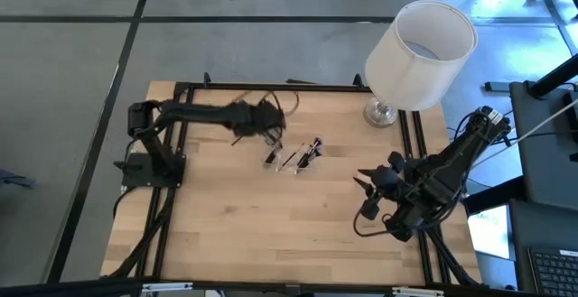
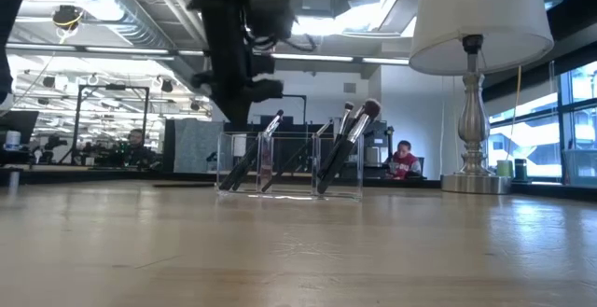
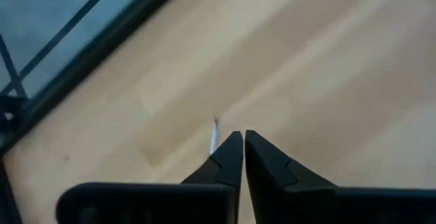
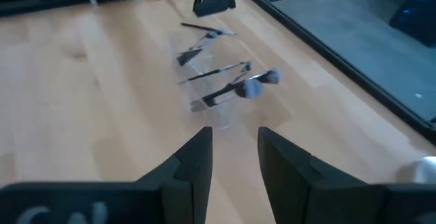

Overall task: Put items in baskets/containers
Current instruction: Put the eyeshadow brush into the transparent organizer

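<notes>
Currently I note the left gripper raised just behind the clear tray, near the table's middle.
Its fingers stand nearly together in the left wrist view, with a thin pale sliver at their tips; I cannot tell whether anything is gripped. Several makeup brushes lean upright in the tray's compartments, heads up. My right gripper waits well apart toward the right edge, jaws parted and empty, near the lamp.
</notes>
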